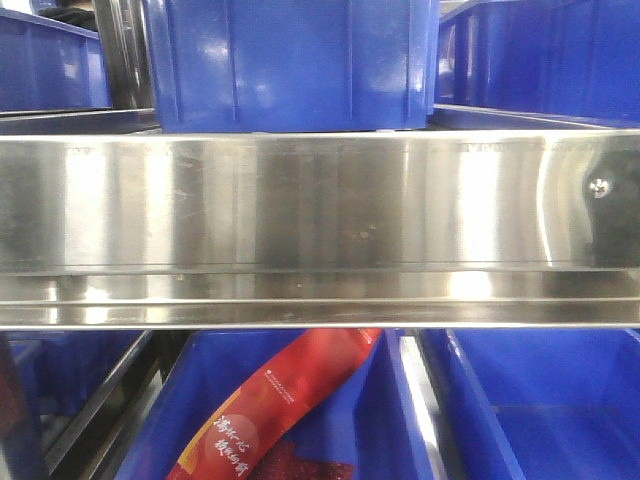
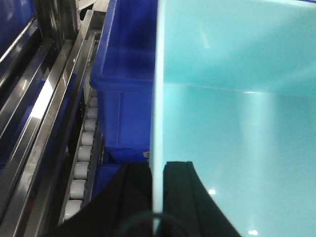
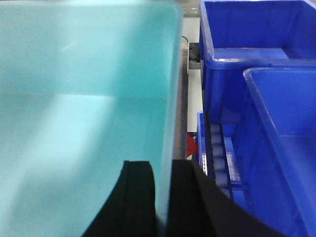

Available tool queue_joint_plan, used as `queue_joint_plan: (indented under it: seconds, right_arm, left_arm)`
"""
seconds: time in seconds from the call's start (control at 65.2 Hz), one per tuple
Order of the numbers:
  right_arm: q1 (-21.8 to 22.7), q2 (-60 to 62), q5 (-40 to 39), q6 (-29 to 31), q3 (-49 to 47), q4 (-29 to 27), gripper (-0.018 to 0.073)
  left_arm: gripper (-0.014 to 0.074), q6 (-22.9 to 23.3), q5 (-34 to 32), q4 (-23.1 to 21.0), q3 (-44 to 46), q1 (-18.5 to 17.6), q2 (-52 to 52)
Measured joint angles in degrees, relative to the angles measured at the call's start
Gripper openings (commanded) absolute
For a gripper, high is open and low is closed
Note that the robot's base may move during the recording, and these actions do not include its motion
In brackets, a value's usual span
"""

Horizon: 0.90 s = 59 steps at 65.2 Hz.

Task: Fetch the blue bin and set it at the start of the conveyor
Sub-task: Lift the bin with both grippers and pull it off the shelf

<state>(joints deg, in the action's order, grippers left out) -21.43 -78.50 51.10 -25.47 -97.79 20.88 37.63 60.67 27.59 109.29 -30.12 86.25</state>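
Two grips hold the load. My left claw (image 2: 158, 167) is clamped across the left wall of the blue bin (image 2: 237, 123), and my right claw (image 3: 164, 167) is clamped across its right wall. Each has one finger inside and one outside. Dark blue crates (image 3: 247, 44) crowd both sides, above a roller track (image 2: 81, 163). Beyond, a stainless shelf rail (image 1: 320, 200) fills the front view. I judge I should lift both sides level and draw straight back. The conveyor start is not in view.

Left pincer (image 2: 158, 170), right pincer (image 3: 163, 168), clamping blue bin (image 2: 237, 123)
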Motion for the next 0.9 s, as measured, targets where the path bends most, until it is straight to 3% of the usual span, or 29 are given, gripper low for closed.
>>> queue_joint_plan:
  seconds: [0.904]
  right_arm:
    - [0.0,0.0,-1.31,-0.04,0.0,0.44,-0.0154]
  left_arm:
    - [-0.0111,0.0,-1.77,0.83,0.0,0.0,0.0]
